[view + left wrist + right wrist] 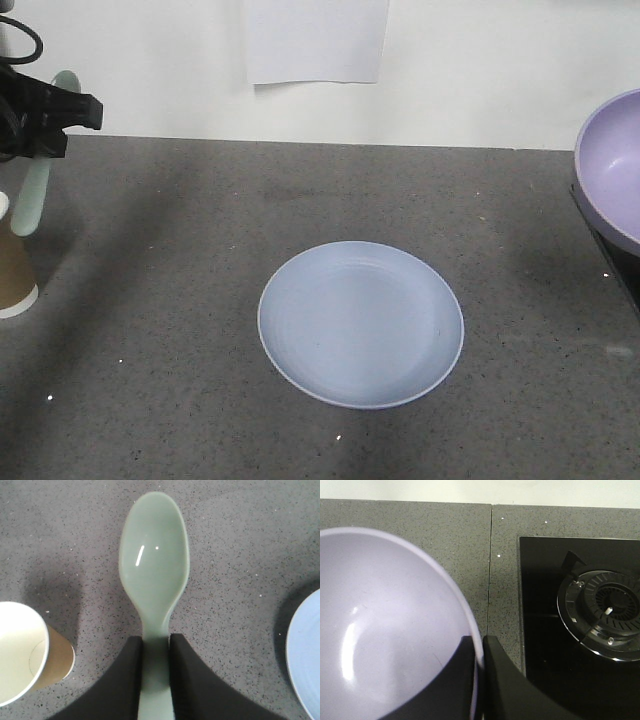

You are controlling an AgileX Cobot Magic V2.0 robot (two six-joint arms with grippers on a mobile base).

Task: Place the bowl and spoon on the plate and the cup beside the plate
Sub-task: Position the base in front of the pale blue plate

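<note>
The pale blue plate (361,323) lies empty in the middle of the grey counter; its edge (305,655) shows at the right of the left wrist view. My left gripper (155,645) is shut on the handle of the mint-green spoon (154,565), held above the counter at the far left (40,190). The brown paper cup (14,270) stands upright just below and beside it, its white inside (17,652) visible. My right gripper (479,647) is shut on the rim of the lavender bowl (385,625), held up at the right edge (615,165).
A black gas hob with a round burner (602,612) is set into the counter under my right arm. A white sheet (316,40) hangs on the back wall. A seam (490,565) runs across the counter left of the hob.
</note>
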